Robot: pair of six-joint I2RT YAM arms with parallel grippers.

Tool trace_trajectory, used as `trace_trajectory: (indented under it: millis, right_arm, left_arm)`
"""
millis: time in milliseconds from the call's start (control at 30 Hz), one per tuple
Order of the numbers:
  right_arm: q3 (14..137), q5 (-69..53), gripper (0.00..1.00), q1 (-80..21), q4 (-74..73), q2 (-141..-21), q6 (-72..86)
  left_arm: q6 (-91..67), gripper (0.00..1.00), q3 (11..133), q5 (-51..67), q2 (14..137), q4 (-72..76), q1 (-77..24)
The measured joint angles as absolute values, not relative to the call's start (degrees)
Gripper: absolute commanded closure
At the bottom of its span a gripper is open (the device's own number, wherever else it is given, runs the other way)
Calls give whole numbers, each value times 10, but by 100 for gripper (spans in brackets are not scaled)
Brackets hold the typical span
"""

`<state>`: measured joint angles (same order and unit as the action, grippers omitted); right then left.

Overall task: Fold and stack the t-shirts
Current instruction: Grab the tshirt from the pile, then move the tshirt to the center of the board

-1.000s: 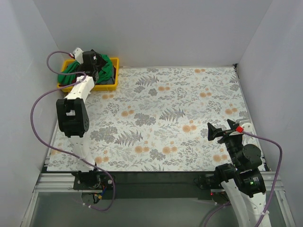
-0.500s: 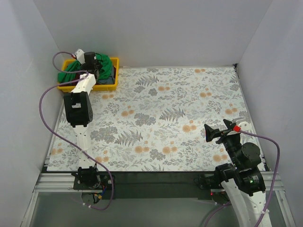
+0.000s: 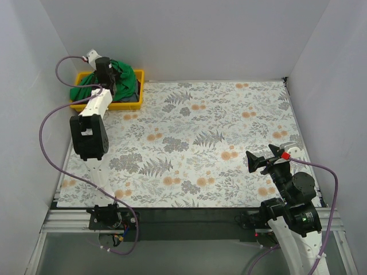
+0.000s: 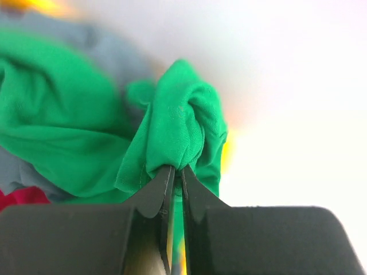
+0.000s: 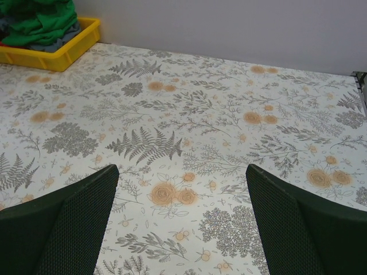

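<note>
I'm pinching a green shirt [image 4: 69, 126] fold in my left gripper [image 4: 176, 172] to lift it out. My right gripper [image 5: 182, 172] is idling, spread.

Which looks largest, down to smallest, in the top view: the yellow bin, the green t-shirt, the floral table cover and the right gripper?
1. floral table cover
2. yellow bin and green t-shirt: about alike, the shirt heaped in the bin, so unranked
3. right gripper, smallest
</note>
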<state>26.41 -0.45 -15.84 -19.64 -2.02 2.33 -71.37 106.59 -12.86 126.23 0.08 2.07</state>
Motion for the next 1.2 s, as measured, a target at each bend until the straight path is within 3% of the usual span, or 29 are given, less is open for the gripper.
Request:
trace_trajectory:
  millis: [167, 367, 533, 733, 1200]
  right_arm:
    - [264, -7, 2, -158, -196, -19, 23]
    - [264, -6, 2, -158, -196, -12, 22]
    - [265, 5, 2, -158, -196, -11, 22]
    - [286, 24, 2, -158, -213, -15, 27]
    - [406, -45, 2, -158, -249, -115, 28]
  left_arm:
    - [-685, 100, 1038, -109, 1122, 7, -23]
    - [-643, 100, 1026, -43, 987, 13, -167]
    - [-640, 100, 1045, 62, 950, -15, -282]
    - [-656, 100, 1038, 135, 924, -53, -321]
    - [-656, 100, 561, 29, 665, -83, -316]
